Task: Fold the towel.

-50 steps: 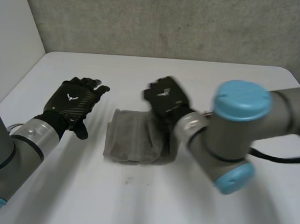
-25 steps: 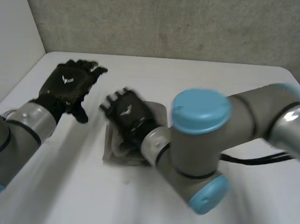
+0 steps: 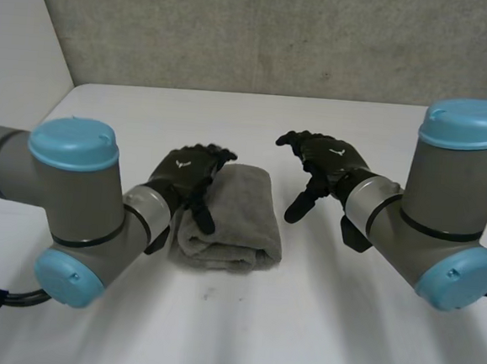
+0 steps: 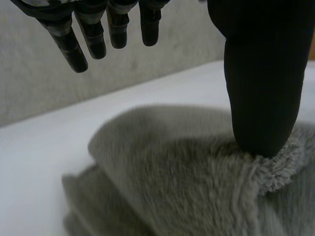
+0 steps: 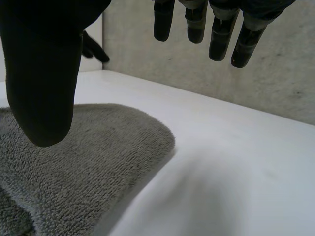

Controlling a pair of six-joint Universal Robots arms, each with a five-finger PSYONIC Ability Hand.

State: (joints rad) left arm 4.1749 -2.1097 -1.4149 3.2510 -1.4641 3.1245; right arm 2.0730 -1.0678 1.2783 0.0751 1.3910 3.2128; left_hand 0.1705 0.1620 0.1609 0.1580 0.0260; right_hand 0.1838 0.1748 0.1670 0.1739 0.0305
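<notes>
- Towel (image 3: 234,219): lies near the middle of the table (image 3: 342,325) as a compact, thick grey bundle with a rounded far edge and layered folds at its near edge.
- Change in the towel: one second ago it lay wider and flatter. It is now narrower, so a fold from the 3 o'clock side toward 9 o'clock appears to be finished.
- Left hand (image 3: 187,171): has come in from well apart at 9 o'clock and now moves above the towel's 10 o'clock edge. Its fingers are straight and released, and the thumb tip hovers over the pile. Nothing is grasped.
- Right hand (image 3: 330,159): half a second ago it lay across the towel. It has since withdrawn to 2 o'clock of the towel, clear of the cloth, with fingers spread and released, holding nothing.
- Meaning for the task: the fold looks to be laid. The left hand is still moving above it, but the task is near its end.
- Markings: a small white emblem sits on the back of each hand. No lettering can be read on it, and the towel shows no label.
</notes>
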